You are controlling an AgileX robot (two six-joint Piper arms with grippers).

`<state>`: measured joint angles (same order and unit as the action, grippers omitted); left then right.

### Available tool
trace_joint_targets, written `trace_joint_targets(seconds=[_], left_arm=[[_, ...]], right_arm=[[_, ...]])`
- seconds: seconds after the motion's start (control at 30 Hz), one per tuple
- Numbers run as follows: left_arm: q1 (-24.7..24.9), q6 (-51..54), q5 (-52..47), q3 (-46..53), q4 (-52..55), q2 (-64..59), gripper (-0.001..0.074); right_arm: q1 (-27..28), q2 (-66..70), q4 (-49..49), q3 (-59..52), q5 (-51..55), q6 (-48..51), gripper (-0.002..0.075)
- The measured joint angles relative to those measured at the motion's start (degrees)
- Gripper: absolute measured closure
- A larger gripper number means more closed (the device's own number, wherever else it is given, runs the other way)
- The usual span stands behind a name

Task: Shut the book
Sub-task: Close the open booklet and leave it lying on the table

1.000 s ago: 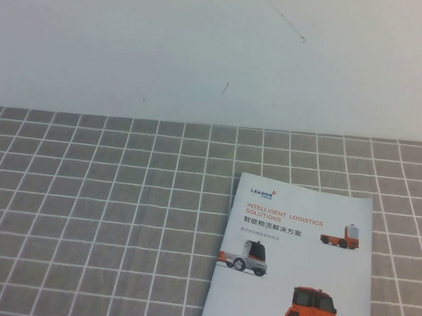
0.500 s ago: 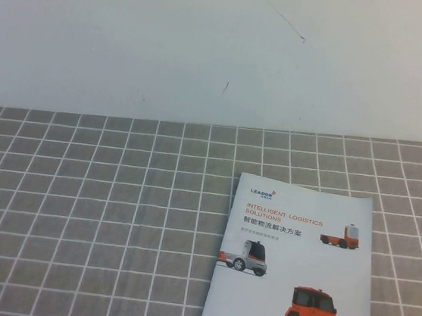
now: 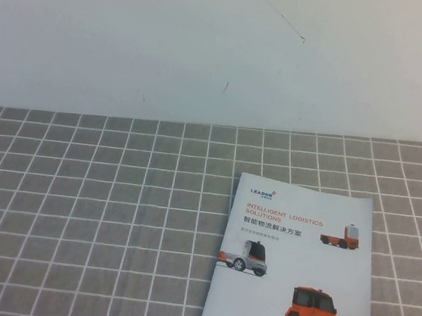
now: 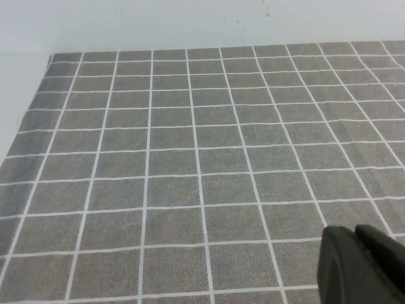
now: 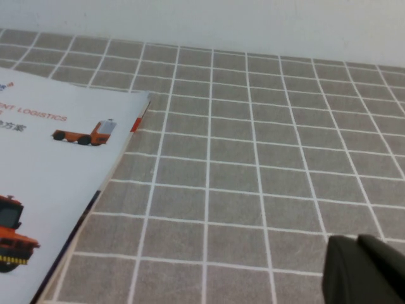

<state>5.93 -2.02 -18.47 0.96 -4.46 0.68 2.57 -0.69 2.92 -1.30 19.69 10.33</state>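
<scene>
On the left of the desk, grey gridded mat [image 3: 98,214], white lines, with a bare white surface [image 3: 209,43] beyond its far edge. Left jaws: absent from the high view. In the left wrist view only a dark tip showed at one corner, above the mat and touching nothing. I could not tell whether they stood wide or narrow. My left arm looked across the squares at a shallow downward angle, so I judge it was held low at my own side of the desk, parked, well apart from the work.

Right of centre, toward my near edge: the book [image 3: 294,267]. It lay flat on the mat, front cover up, with its red title and three small vehicles printed on white. The cover sat down over the pages, with the stacked page edges showing along the right side in the right wrist view. Judgement: closed, task as good as done, nothing left to fold.

Right side: right jaws, also out of the high view. A dark tip showed at the corner of the right wrist view, over bare mat, beside the book and clear of it. Wide or narrow, I could not tell. Shallow downward angle again, so I judge this arm low, holding nothing I could see.
</scene>
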Motion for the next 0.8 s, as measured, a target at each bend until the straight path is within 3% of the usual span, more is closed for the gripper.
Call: trace_joint_targets(seconds=[0.8], left_arm=[[0.0, 0.0, -0.1, 0.0, 0.1, 0.0, 0.0739]], right_arm=[[-1.8, 0.0, 0.0, 0.1, 0.4, -1.3, 0.0728]])
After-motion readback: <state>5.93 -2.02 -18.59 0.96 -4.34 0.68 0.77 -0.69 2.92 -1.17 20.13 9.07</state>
